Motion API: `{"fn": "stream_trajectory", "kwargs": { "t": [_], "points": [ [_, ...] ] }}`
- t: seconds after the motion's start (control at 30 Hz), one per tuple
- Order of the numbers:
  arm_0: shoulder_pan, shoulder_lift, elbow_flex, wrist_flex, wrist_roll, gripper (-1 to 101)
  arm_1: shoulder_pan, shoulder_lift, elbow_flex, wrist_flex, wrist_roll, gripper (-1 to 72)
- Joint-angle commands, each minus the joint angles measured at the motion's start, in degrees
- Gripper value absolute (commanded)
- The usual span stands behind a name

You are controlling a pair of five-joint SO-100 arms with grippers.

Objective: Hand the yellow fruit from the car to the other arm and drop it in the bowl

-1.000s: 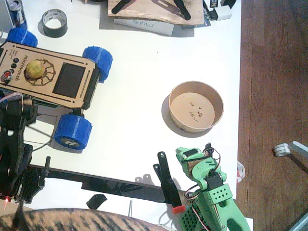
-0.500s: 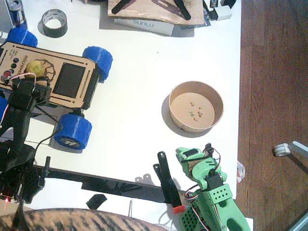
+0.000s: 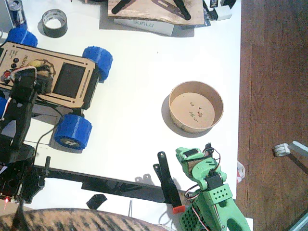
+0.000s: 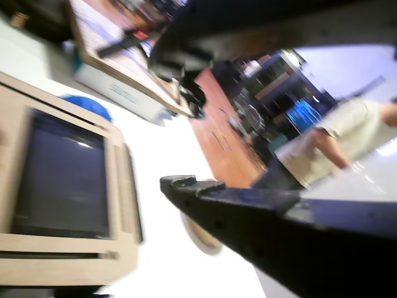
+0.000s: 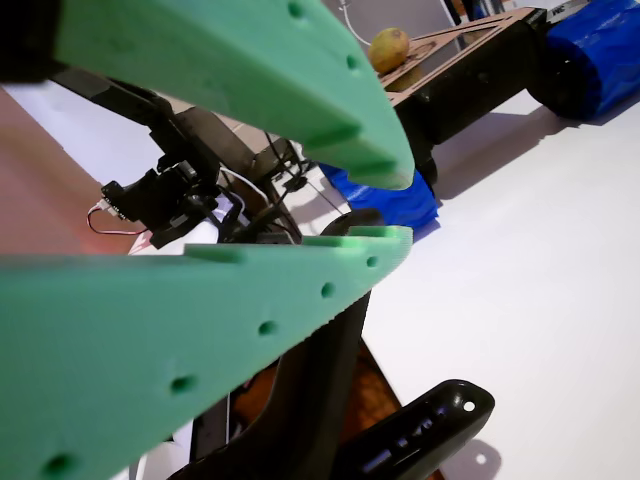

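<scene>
The yellow fruit point(image 3: 36, 62) rests in the round cut-out of the car point(image 3: 67, 60), with only its top edge showing past my black left gripper point(image 3: 32, 72). That gripper hovers over the fruit with its jaws apart. In a blurred wrist view the left gripper point(image 4: 164, 124) holds nothing, beside the car's dark panel point(image 4: 62, 180). The green right gripper point(image 3: 183, 153) sits at the table's front, below the bowl point(image 3: 195, 83). Its wrist view shows the right gripper point(image 5: 400, 208) slightly parted, with the yellow fruit point(image 5: 388, 47) far off on the car.
A black tape roll point(image 3: 54, 22) and a can point(image 3: 17, 10) lie behind the car. A wooden board with a box point(image 3: 144, 24) is at the back edge. Black brackets point(image 3: 166, 180) lie at the front. A person point(image 4: 335, 143) is in the background.
The left arm swung from the table's front-left corner up onto the car and now covers most of the fruit. The green arm, car and bowl have not moved.
</scene>
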Motion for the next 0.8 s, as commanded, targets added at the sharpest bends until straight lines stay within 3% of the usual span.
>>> {"fn": "stream_trajectory", "kwargs": {
  "t": [0.0, 0.33, 0.77],
  "points": [
    [-2.4, -1.5, -5.0, -0.8, 0.9, 32, 0.1, 0.4, -2.6, 0.4, -0.6, -0.1],
    [-10.0, -12.1, -13.0, 0.7, 6.0, 32, 0.1, 0.4, -2.6, 0.4, -0.6, -0.1],
    [-12.9, -23.3, -15.9, -8.5, 5.9, 33, 0.1, 0.4, -2.6, 0.4, -0.6, -0.1]
  ]
}}
